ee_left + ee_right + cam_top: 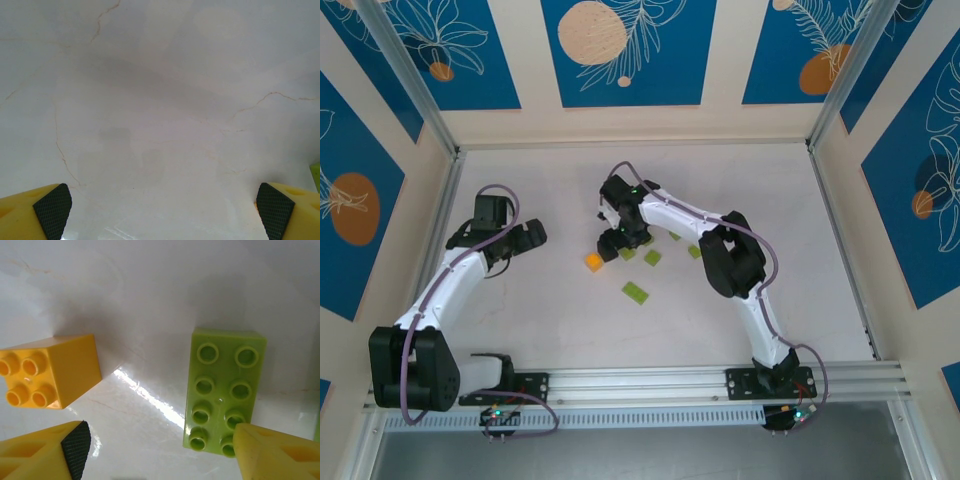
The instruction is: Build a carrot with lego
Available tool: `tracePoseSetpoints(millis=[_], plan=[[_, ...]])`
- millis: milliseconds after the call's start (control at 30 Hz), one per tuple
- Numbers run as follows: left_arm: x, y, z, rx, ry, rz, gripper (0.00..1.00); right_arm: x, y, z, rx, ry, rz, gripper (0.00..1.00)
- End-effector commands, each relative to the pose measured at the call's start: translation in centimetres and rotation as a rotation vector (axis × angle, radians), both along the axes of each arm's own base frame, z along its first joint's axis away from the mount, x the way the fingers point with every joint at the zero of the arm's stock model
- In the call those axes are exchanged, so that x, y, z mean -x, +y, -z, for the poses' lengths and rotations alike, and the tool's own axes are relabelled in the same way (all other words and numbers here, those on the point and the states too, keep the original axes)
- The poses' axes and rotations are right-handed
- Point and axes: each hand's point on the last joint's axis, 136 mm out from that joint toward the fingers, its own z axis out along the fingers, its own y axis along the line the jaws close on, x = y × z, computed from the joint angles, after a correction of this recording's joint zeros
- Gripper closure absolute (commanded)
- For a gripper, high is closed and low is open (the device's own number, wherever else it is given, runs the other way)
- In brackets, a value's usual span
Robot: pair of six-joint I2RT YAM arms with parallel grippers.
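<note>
Right end effector [160,452] at green brick [222,390]

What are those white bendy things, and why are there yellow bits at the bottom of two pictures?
Those are two robot arms bolted to a table. One picture looks down from above. The other two come from small cameras on the wrists, so the yellow bits are the robot's own fingers. The left gripper is open above the table. The right gripper is open too, low over a long green brick, with an orange brick beside it. More green bricks lie nearby. Nothing is held.
</note>
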Motion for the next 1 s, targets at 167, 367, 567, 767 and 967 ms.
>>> tracePoseSetpoints(millis=[167,367,567,767,967], plan=[[-0.1,0.5,-0.2,-0.001,0.005,-0.015,0.02,-0.3,-1.0,-3.7,-0.003,-0.046,0.017,0.23],[-0.2,0.5,-0.3,-0.002,0.005,-0.015,0.02,-0.8,-1.4,-2.7,0.017,-0.029,0.022,0.24],[-0.2,0.5,-0.3,-0.003,0.005,-0.013,0.02,-1.0,-1.6,-1.3,0.030,-0.001,0.018,0.26],[-0.3,0.5,-0.1,-0.003,0.011,-0.013,0.03,-1.1,-1.3,-0.5,0.034,0.017,0.012,0.27],[-0.3,0.5,-0.1,-0.004,0.013,-0.011,0.03,-1.2,-1.3,0.4,0.049,0.030,0.011,0.30]])
